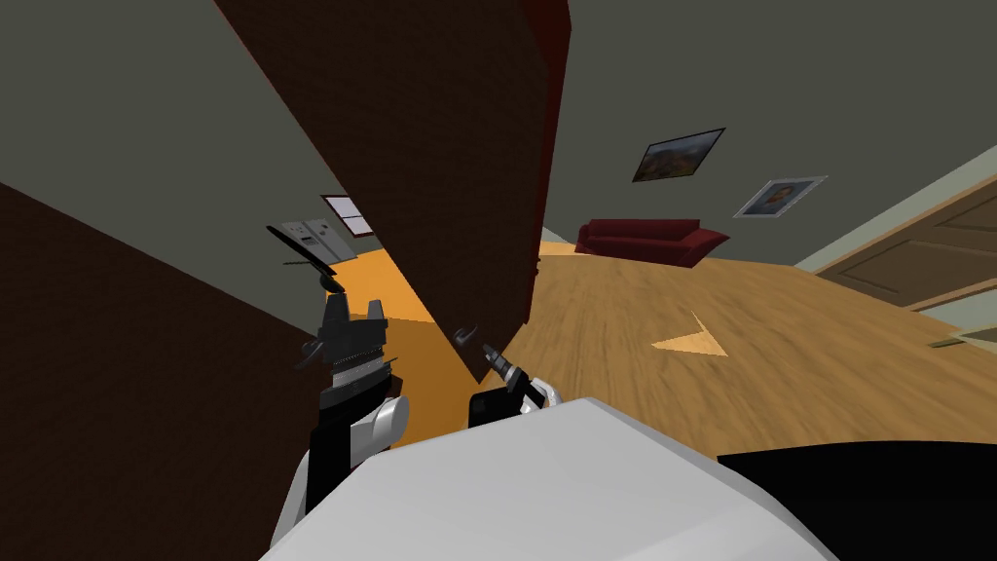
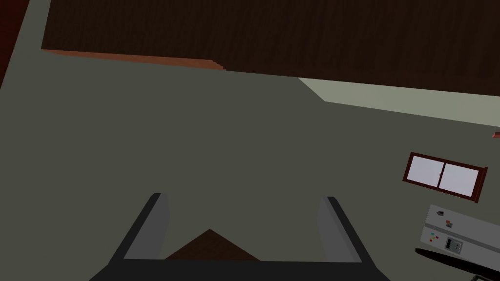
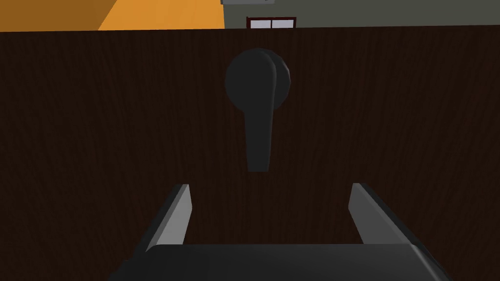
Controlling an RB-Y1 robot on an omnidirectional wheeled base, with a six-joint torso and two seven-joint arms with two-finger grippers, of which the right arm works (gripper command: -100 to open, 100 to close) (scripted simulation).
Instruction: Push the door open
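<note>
Right gripper [image 3: 271,188] is gaping wide, facing the dark door [image 1: 438,146], which is hanging ajar at my 12 o'clock. The lever handle [image 3: 258,102] is lying dead ahead between the fingers. Risk: pushing here, a finger is likely catching the lever or skidding off the door's edge. Left gripper [image 2: 244,196] is idling wide open at 10 o'clock.

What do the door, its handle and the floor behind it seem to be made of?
Door: dark brown wood by its look, matte, with fine grain lines. Handle: plain black, smooth, without shine; it may be metal or plastic, I cannot tell which. Floor: light brown wood, with streaked grain.
</note>
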